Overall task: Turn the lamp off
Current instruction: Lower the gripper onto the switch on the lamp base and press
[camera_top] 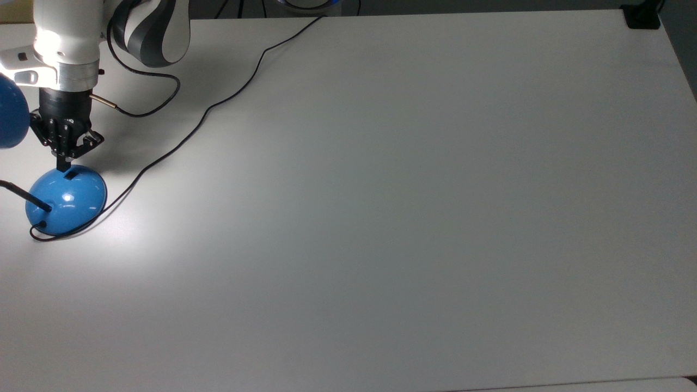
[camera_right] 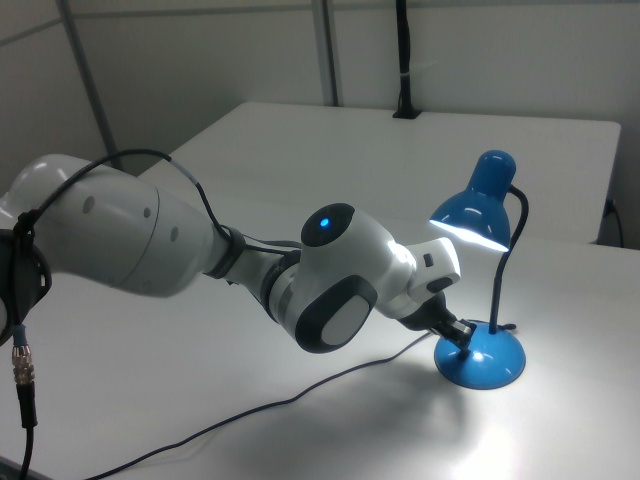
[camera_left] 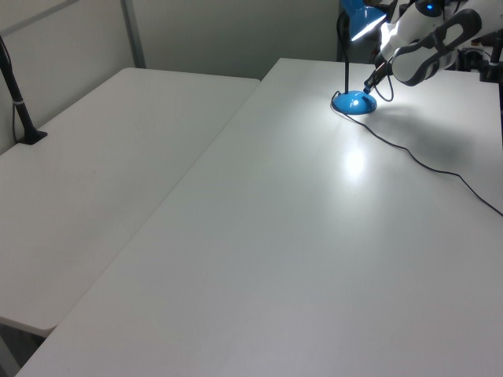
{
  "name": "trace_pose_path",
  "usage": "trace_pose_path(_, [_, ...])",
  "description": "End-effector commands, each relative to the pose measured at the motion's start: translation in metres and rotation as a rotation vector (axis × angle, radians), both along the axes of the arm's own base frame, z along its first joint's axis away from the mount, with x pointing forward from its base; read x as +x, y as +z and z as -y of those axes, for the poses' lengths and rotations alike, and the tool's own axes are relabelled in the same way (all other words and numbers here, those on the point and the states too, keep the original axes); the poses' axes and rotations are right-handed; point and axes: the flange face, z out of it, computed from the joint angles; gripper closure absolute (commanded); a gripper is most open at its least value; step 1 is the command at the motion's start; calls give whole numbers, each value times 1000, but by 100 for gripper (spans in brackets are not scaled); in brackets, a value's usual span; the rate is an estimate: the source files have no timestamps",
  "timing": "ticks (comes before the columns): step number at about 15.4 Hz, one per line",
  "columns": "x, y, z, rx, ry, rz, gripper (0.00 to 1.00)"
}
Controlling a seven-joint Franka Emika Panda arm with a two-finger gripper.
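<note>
The tool (camera_left: 368,85) touches the lit lamp (camera_left: 354,102) on the white table (camera_left: 314,236).

- White table (camera_top: 414,218), matte and plain, taking up most of the top view; also seen in the left view (camera_left: 314,259) and the right view (camera_right: 300,430).
- Resting on it near the top view's left edge: the lamp (camera_top: 66,198) on its glossy blue dome base; same base in the left view (camera_left: 354,102) and the right view (camera_right: 482,360).
- Lit patch of tabletop just beside the base.
- Black cord (camera_top: 218,103) trailing over the surface from the base to the far edge in the top view.
- Second white table (camera_left: 94,173) alongside, at the left view's left.
</note>
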Motion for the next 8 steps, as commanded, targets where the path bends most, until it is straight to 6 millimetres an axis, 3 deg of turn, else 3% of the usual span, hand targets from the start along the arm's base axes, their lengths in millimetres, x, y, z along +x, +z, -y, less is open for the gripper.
trace_pose_path(1, [4,-4,3,-11,11,8,100])
trace_pose_path(8, [6,-16,-3,-22,31,8,100])
